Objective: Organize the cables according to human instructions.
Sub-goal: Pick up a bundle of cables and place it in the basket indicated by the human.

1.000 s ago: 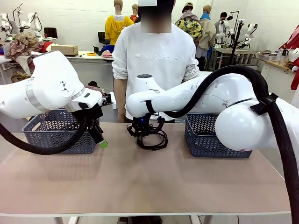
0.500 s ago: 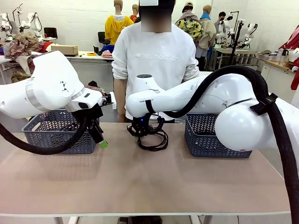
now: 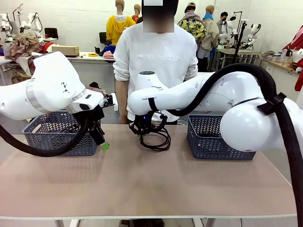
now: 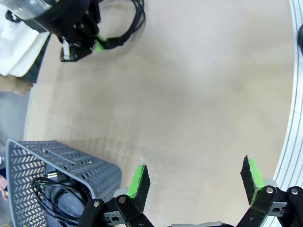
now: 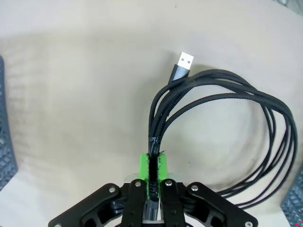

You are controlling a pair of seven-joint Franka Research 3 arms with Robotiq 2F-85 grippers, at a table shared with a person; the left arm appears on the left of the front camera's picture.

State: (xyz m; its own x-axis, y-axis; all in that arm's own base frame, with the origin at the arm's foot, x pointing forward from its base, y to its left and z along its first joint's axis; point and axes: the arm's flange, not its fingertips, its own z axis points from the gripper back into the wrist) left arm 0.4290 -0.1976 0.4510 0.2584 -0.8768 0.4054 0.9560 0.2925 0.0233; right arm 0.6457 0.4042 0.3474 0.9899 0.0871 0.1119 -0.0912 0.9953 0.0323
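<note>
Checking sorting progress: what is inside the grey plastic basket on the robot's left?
In the grey plastic lattice basket, a coiled thin black cable lies at the bottom. The basket's wall hides the rest of its inside.

White arms, black green-padded tools

cable [image 5: 227, 127]: black braided, silver plug
baskets [image 3: 218, 137]: blue-grey, herringbone cut-outs
gripper pads [image 4: 138, 180]: bright green
table [image 3: 142, 184]: pale beige
arms [image 3: 47, 90]: white

The braided matt black cable [image 5: 222, 99] ends in a shiny metal plug [image 5: 185, 60]; the table [image 3: 142, 184] looks smooth and matt.
</note>
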